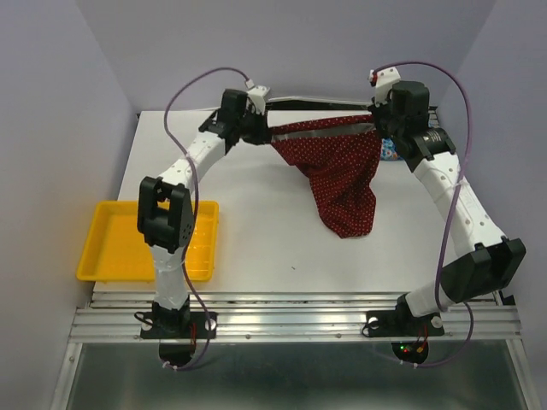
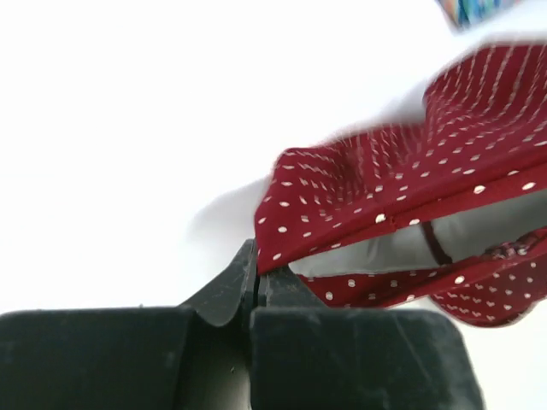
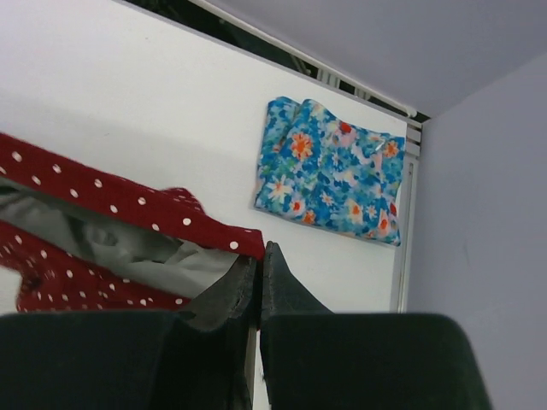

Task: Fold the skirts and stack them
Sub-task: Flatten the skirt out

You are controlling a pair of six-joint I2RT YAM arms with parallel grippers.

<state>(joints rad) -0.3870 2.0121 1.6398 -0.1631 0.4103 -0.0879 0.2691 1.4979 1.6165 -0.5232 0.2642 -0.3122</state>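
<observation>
The dark red skirt with white dots [image 1: 342, 171] hangs above the table at the back, stretched between both grippers, its lower part drooping to the tabletop. My left gripper [image 1: 267, 130] is shut on its left waist corner [image 2: 282, 248]. My right gripper [image 1: 376, 126] is shut on its right waist corner [image 3: 231, 243]. The grey lining [image 3: 128, 248] shows inside the open waist. The blue floral skirt [image 3: 333, 171] lies folded flat at the back right corner, mostly hidden behind the right arm in the top view [image 1: 391, 151].
A yellow plastic tray [image 1: 111, 248] sits at the left front of the white table [image 1: 256, 231]. Purple walls close in the left, back and right sides. A metal rail [image 1: 291, 320] runs along the near edge by the arm bases.
</observation>
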